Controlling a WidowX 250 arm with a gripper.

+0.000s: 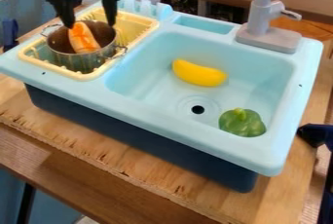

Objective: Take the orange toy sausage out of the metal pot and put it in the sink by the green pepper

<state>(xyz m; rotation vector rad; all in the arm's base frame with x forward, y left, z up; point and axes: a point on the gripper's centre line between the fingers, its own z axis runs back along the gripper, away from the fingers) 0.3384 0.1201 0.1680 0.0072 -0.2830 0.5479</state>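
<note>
Claw point(90, 25) w/ fingers spread apart, orange-white toy food point(83, 38) just below, in metal pot point(77, 62).

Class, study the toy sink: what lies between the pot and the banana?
Between the pot and the banana, the camera view shows the rack's edge, then the sink's rim and bare basin.

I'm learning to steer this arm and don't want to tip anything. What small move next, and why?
I'd probably raise the gripper straight up a little before any sideways move: its fingers are spread, the orange toy food lies in the metal pot, and the fingertips hang close to its rim.
</note>
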